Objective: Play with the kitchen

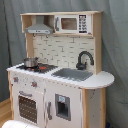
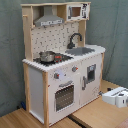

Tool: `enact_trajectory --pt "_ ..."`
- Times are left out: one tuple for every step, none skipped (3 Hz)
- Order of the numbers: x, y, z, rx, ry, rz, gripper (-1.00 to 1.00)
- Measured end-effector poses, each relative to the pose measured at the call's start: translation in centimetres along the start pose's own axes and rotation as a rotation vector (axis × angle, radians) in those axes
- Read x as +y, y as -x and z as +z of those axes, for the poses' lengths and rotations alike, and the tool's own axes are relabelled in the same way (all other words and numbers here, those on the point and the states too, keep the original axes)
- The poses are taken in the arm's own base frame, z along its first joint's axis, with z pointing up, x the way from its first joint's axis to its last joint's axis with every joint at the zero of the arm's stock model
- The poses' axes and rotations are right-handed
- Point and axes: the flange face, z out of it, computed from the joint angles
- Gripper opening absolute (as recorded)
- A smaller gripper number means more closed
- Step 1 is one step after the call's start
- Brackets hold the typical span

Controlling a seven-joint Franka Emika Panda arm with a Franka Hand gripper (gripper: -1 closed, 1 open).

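The kitchen (image 1: 60, 70) is a tall white and light-wood toy unit, seen in both exterior views. It has a grey hood (image 1: 39, 29), a microwave cabinet (image 1: 74, 23), a black faucet (image 1: 84, 59) over a grey sink (image 1: 74, 74), and a small metal pot (image 1: 31, 62) on the stove. The oven door (image 1: 27, 107) and the lower cabinet doors are closed. In the second exterior view the kitchen (image 2: 62, 65) stands on the wooden floor, and my white gripper (image 2: 117, 96) sits low at the second exterior view's right edge, apart from the kitchen's side.
A grey-green curtain (image 2: 10, 50) hangs behind the kitchen. Light wooden boards (image 2: 95, 115) run in front of it. A pale shape (image 1: 17, 124) shows at the bottom left corner of the first exterior view.
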Motion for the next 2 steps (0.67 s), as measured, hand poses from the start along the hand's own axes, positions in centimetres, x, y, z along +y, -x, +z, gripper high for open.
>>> enact_trajectory --pt "1.9 -1.7 -0.4 0.0 0.02 -0.015 1.0" --pt "3.4 -2.6 0.3 -0.022 0.001 -0.043 1.0"
